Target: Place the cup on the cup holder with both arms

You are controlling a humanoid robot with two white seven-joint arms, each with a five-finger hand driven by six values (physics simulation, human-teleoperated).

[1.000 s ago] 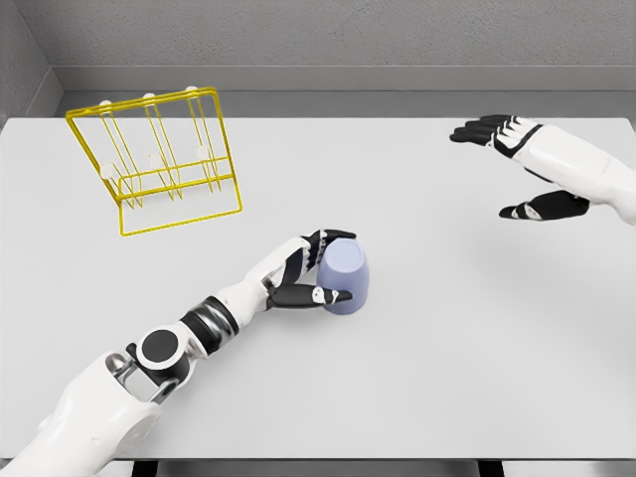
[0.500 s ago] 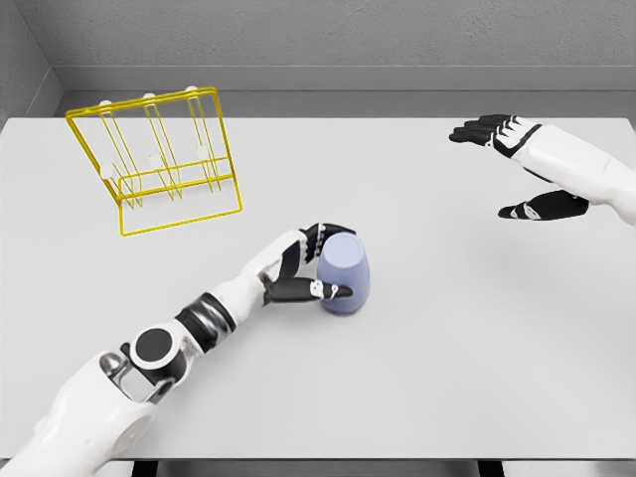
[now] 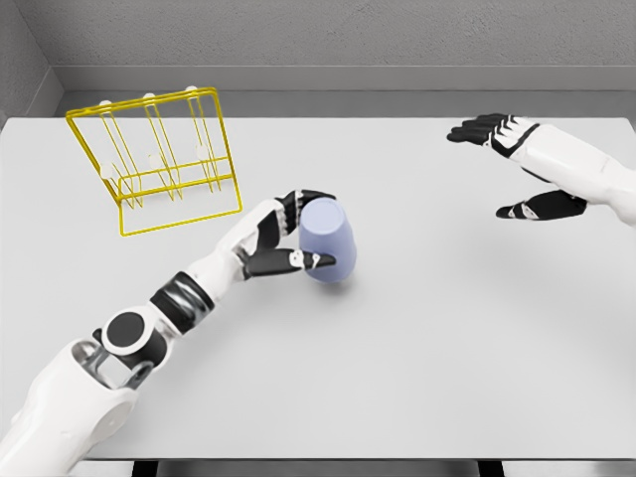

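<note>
Lavender cup (image 3: 328, 241) sits gripped in the left hand (image 3: 283, 238), tilted over the table (image 3: 417, 338) just right of the yellow wire rack (image 3: 159, 159). Carry it leftward keeping the mouth angled toward a peg, wrist steady. Right hand (image 3: 512, 159) hovers spread wide, holding nothing, far right.

Simulated test cell, not lived-in room. Evidence: flat rendered shading; plain white surface (image 3: 447, 348) filling view; bare grey textured walls (image 3: 348, 35) behind and at left; only props yellow wire cup holder (image 3: 154, 159) and lavender cup (image 3: 328, 241).
</note>
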